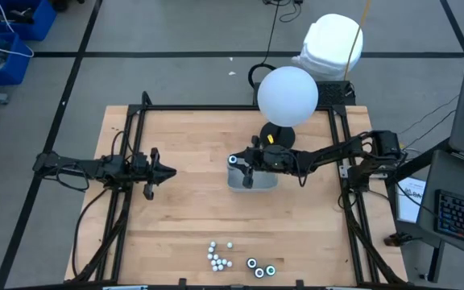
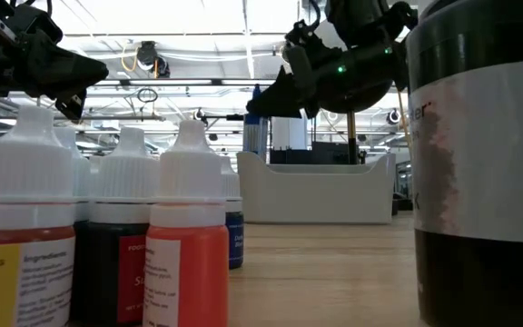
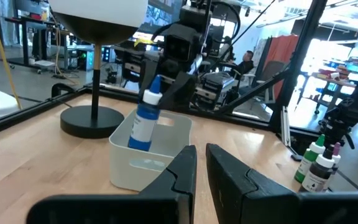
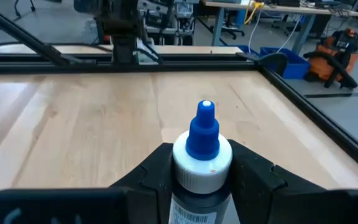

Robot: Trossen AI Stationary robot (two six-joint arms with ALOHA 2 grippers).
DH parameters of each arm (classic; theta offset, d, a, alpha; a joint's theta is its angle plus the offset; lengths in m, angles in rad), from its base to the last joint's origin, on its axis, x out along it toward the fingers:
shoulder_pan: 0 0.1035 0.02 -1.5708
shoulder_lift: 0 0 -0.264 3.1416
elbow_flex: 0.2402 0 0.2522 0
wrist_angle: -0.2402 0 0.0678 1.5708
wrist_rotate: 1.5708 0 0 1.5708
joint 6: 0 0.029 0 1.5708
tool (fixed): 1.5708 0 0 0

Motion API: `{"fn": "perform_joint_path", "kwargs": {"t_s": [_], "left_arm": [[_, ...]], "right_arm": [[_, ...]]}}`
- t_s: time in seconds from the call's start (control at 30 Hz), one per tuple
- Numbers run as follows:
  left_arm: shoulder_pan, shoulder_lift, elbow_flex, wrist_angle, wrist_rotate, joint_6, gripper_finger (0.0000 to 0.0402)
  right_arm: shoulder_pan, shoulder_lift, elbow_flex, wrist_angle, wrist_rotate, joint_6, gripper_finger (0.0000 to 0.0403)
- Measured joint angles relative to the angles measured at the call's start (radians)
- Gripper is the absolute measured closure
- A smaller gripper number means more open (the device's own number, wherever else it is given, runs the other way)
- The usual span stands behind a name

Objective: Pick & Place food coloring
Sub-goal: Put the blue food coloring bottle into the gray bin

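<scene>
Right jaws clamped on a blue-capped food coloring bottle (image 4: 201, 163), above the opaque grey rectangular bin (image 3: 143, 163); left jaws nearly closed, holding nothing.
The right gripper (image 1: 242, 163) hangs mid-table; the left gripper (image 1: 166, 171) waits well apart. White-capped and dark round bottles (image 1: 238, 259) cluster at the pale wooden table's (image 1: 192, 209) front edge.
</scene>
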State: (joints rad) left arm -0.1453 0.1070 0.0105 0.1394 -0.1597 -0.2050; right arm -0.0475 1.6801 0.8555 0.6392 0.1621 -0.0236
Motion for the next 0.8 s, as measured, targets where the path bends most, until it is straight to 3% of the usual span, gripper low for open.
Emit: {"fn": "perform_joint_path", "kwargs": {"t_s": [0.7, 0.8], "left_arm": [[0.0, 0.0, 0.0, 0.001, -0.026, 0.0, 0.0362], [0.0, 0.0, 0.0, 0.007, -0.026, 0.0, 0.0362]], "right_arm": [[-0.018, 0.004, -0.023, -0.016, 0.024, 0.055, 0.0287], [-0.018, 0.004, -0.034, -0.015, 0.064, 0.068, 0.0287]]}}
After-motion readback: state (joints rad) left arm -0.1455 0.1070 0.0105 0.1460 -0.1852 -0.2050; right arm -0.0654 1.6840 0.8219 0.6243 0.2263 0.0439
